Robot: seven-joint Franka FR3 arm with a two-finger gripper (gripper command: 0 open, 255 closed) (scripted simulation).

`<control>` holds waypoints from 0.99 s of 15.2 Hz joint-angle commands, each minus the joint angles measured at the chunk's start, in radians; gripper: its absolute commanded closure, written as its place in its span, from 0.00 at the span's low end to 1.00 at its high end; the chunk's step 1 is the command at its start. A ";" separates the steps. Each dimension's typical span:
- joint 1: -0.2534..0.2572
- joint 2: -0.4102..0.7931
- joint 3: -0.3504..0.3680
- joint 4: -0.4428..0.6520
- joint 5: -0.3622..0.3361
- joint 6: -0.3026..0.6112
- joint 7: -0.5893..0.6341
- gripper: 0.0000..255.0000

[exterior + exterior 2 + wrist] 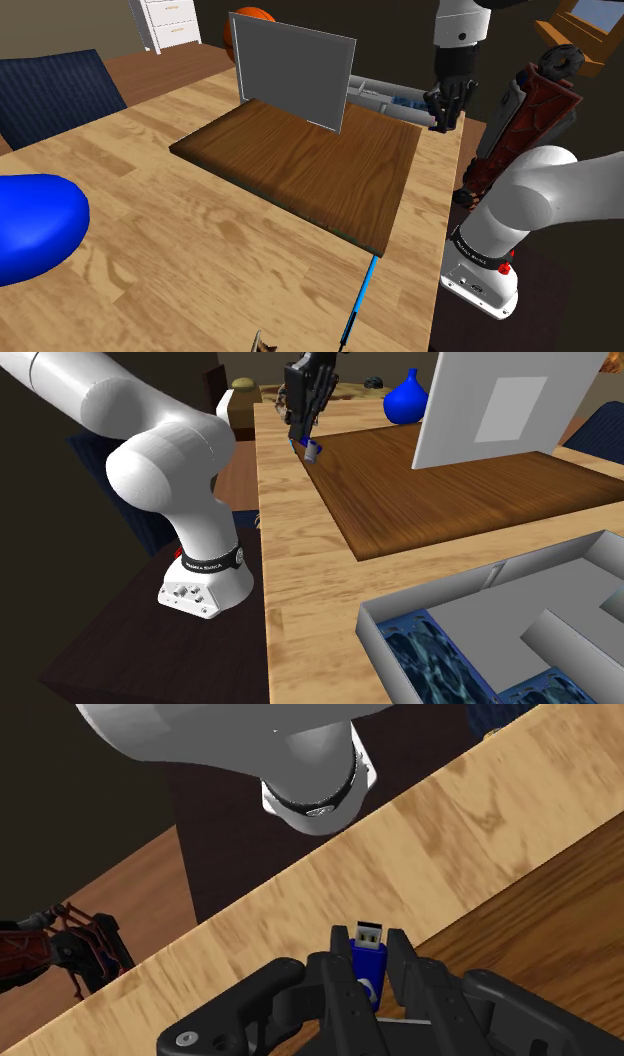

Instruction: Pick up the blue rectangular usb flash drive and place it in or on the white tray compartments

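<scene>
The end effector (370,947) was clamped shut on the blue drive (367,966), above the tabletop's (300,904) edge, near the dark board (450,492).

Markings and lettering: no text can be read with certainty.
A black band (210,564) around the foot of the arm, just above the white base (196,595), carries a row of small white lettering, but its characters cannot be made out. The grey upright panel (470,392) bears a paler rectangle (510,407) like a blank label. The blue usb flash drive (366,966) shows no legible print on its visible face.
</scene>
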 commanded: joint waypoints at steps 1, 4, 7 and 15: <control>-0.017 0.066 -0.031 0.028 -0.038 0.038 -0.034 1.00; -0.038 0.173 -0.068 0.093 -0.078 0.081 -0.075 1.00; -0.055 0.280 -0.101 0.168 -0.111 0.115 -0.114 1.00; -0.089 0.570 -0.178 0.418 -0.161 0.164 -0.213 1.00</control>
